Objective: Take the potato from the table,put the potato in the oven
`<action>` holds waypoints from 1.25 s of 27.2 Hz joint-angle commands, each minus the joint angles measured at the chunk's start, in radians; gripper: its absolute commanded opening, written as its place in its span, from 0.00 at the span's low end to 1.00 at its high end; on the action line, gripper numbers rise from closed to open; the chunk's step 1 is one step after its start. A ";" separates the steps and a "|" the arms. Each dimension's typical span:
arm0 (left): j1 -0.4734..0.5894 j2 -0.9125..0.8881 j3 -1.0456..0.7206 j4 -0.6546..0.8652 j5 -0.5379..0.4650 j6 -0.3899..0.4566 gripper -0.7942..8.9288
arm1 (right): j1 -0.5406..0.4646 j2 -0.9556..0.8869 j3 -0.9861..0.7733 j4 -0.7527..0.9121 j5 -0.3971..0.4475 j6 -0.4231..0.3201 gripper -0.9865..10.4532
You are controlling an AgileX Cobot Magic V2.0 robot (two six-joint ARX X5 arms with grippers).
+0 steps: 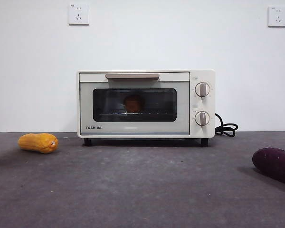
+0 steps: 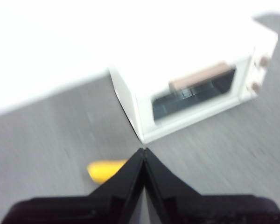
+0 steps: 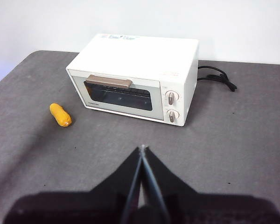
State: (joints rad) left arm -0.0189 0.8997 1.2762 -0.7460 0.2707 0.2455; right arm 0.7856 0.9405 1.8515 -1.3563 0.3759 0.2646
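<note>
Left pincer (image 2: 143, 150) and right pincer (image 3: 142, 148): jaws pressed together, empty, both raised above the surface (image 1: 142, 190). Oven (image 1: 146, 103) at 12 o'clock, door closed; potato (image 1: 133, 103) dimly visible behind its glass. Yellow ridged vegetable (image 1: 38, 142) at 9 o'clock, purple vegetable (image 1: 275, 165) at 3 o'clock

Table (image 1: 142, 190): dark grey, mottled.
Oven (image 1: 137, 107): centre, on black feet.
Ridged yellow vegetable (image 1: 38, 142): left edge.
Purple vegetable (image 1: 275, 165): lower right.
Cord (image 1: 225, 128): right of oven.
</note>
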 commanded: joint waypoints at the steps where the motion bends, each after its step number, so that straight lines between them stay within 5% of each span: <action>1: 0.002 -0.094 -0.181 0.170 -0.003 0.029 0.08 | 0.002 0.000 -0.005 -0.021 0.003 -0.006 0.09; 6: 0.002 -0.291 -0.513 0.471 -0.019 0.028 0.08 | 0.002 0.000 -0.005 -0.021 0.003 -0.006 0.09; 12: 0.002 -0.463 -0.809 0.660 -0.174 0.026 0.08 | 0.002 0.000 -0.005 -0.021 0.003 -0.007 0.09; 23: 0.002 -0.703 -1.143 0.748 -0.245 0.005 0.08 | 0.002 0.000 -0.005 -0.021 0.003 -0.007 0.09; 30: 0.005 -0.822 -1.270 0.736 -0.275 -0.152 0.08 | 0.002 0.000 -0.005 -0.021 0.003 -0.007 0.09; 34: 0.026 -0.846 -1.269 0.658 -0.275 -0.166 0.08 | 0.002 0.000 -0.005 -0.021 0.003 -0.007 0.09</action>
State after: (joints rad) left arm -0.0002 0.0582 0.0174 -0.0845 -0.0013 0.1081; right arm 0.7856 0.9405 1.8515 -1.3563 0.3763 0.2646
